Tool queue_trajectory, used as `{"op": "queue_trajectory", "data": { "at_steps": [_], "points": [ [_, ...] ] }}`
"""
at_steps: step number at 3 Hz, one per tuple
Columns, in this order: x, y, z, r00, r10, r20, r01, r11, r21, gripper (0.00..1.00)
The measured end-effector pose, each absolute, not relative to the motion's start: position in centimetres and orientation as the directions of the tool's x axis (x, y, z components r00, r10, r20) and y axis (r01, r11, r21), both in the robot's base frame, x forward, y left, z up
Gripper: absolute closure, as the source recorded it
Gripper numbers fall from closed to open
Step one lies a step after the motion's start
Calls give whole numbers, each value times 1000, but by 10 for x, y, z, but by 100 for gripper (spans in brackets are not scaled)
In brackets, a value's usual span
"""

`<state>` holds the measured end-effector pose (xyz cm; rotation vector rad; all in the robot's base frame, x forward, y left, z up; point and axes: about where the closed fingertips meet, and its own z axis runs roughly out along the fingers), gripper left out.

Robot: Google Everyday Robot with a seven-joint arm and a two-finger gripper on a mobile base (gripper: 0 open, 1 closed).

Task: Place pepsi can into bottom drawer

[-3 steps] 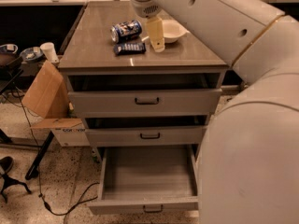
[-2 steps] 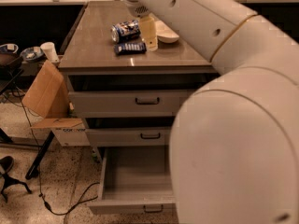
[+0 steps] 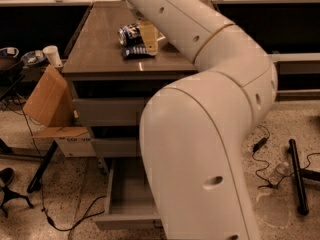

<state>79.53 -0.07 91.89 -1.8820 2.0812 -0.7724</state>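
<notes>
Up top, gripper [image 3: 148, 36] beside pepsi can [image 3: 129, 33]

We see the pepsi can lying on the cabinet top [image 3: 100, 51], with the gripper just beside it. Whether it is open or closed, we cannot tell. The bottom drawer [image 3: 125, 199] stands pulled out.

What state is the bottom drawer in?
Open: the bottom drawer juts out, inside visible. The gripper is beside the pepsi can on the countertop.

Looks like a lab to me — speckled floor [image 3: 70, 184], loose cables [image 3: 261, 151], cardboard box [image 3: 47, 96] — my hand [image 3: 148, 39] hovers over the bench [image 3: 100, 49].
</notes>
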Motion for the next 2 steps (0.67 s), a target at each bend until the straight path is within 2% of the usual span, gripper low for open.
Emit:
{"op": "queue_trajectory", "data": {
  "at_steps": [1, 2],
  "points": [
    [799, 0, 919, -148, -975, 169, -847, 37, -530, 0],
    [801, 1, 918, -130, -987, 95, -843, 59, -535, 0]
  ]
}}
